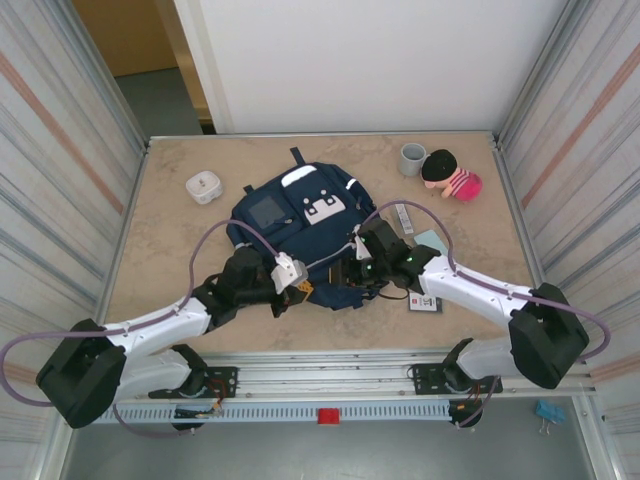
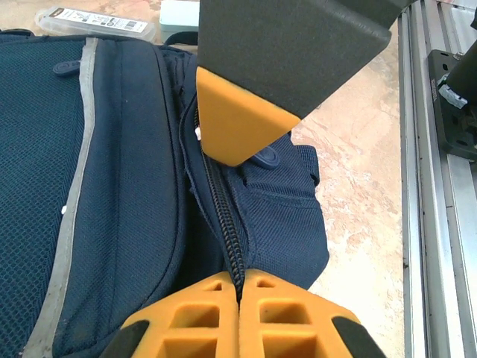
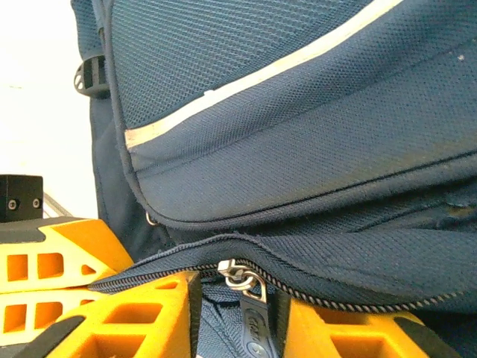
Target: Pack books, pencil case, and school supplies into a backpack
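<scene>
A rounded white box [image 1: 204, 186] sits beyond the left claw [image 1: 292, 278], off to its left. A grey cup [image 1: 412, 158] and a pink-striped doll [image 1: 452, 177] lie side by side, well beyond the right claw [image 1: 358, 262].

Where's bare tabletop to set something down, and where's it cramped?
Free: the table left of the backpack, nearer than the white box. Crowded: right of the backpack, where grey-white bar, teal book, black rectangle and right pincer sit close.
</scene>
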